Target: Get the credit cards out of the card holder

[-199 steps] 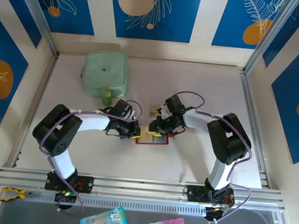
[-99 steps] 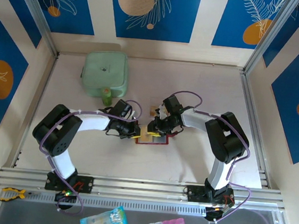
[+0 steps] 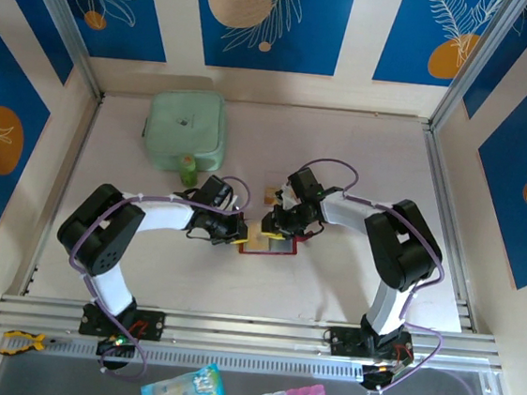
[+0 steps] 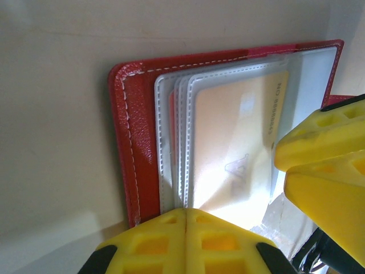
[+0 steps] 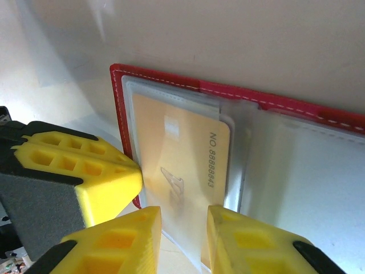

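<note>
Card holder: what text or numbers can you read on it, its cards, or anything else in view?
"NO 88888843": on the gold card in a clear sleeve of the red card holder.
Left wrist view: the card's number is only partly readable.
Blue packet near the arm bases: print too small.

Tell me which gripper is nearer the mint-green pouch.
Left. The left gripper is at the left edge of the card holder, toward the pouch; the right gripper is farther right, over it.
</note>
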Available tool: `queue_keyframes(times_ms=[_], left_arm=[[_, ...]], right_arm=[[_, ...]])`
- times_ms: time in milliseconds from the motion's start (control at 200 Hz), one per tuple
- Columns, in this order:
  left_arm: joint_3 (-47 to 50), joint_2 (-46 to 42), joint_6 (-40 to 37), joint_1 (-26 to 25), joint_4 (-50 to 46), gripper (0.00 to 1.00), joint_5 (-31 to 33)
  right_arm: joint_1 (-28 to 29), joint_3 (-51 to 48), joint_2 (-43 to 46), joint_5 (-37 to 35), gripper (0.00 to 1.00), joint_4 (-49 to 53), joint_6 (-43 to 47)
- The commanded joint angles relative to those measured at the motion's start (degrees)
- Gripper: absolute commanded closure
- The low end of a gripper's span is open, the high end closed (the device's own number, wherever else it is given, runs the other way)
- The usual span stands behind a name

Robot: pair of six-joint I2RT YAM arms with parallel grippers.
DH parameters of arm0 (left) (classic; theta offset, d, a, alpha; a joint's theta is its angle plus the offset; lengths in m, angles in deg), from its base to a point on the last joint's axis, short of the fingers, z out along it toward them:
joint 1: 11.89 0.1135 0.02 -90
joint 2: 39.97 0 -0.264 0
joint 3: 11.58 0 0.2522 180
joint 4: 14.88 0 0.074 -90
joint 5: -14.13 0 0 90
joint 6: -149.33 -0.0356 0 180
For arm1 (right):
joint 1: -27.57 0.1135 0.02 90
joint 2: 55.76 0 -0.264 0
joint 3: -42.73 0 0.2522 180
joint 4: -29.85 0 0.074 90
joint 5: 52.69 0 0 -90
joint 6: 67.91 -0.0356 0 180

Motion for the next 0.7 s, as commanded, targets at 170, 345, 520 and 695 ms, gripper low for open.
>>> queue_keyframes(times_ms=[170, 345, 520, 695], left_arm=[[-1.0, 0.6, -0.8, 0.1, -1.9, 0.96, -0.7], [-1.0, 0.6, -0.8, 0.1, -2.0, 0.96, -0.6], [-1.1, 0.5, -0.9, 0.1, -2.2, 0.96, -0.5], [-1.2, 0.6, -0.9, 0.1, -2.4, 0.96, -0.5]], right_arm=[[0.7, -0.8, 0.3, 0.8, 0.72, 0.8, 1.3], [1.4, -0.3, -0.9, 2.1, 0.72, 0.5, 1.4], [2.1, 0.6, -1.8, 2.1, 0.72, 0.7, 1.5], [2.1, 0.7, -1.5, 1.6, 0.72, 0.7, 1.4]])
